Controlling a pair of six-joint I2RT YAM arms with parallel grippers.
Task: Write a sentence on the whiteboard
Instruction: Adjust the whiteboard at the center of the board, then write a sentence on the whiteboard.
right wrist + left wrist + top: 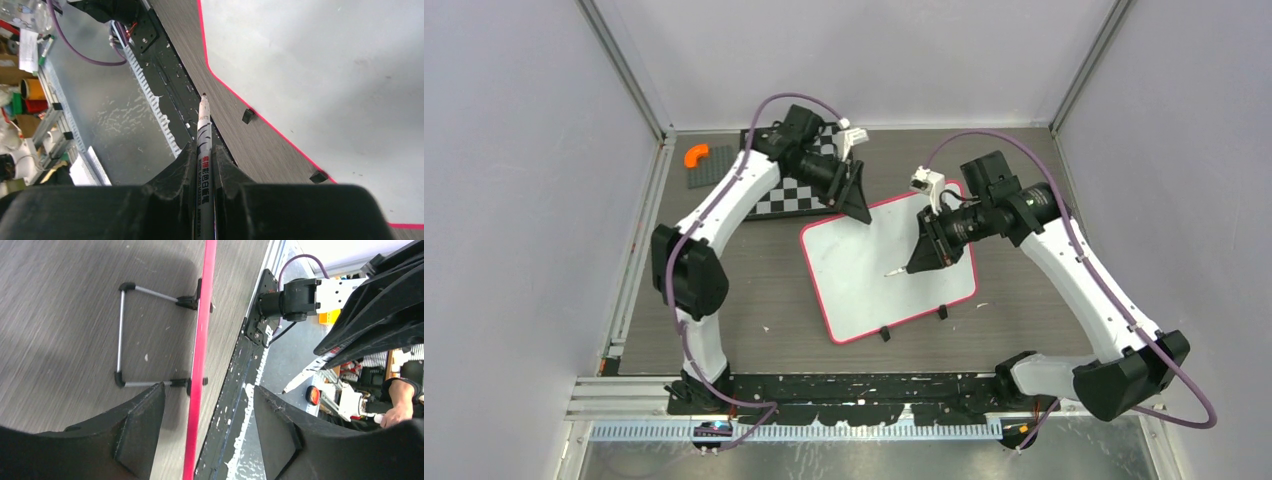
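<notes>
Pinched between the fingers of the right gripper point(204, 152), the marker point(202, 120) holds its bare tip over the near half of the whiteboard point(864, 270); the tip does not touch it. We see no letter of the sentence on the white face, so we judge the writing not yet begun. The whiteboard itself stands propped up on the table point(724, 300), skewed, with its two clip feet point(885, 334) on its near edge. At its far edge, a little left of the middle, the left gripper point(208, 390) stands with jaws spread, and the pink rim point(201, 340) runs between them with a gap on each side. To write well, we think that gripper should close on the rim first, so the whiteboard cannot slide under the strokes. We would then carry the marker toward the far-left part of the face, leaving room for the whole sentence. Light pressure and a steep tip should keep the strokes thin and even.
</notes>
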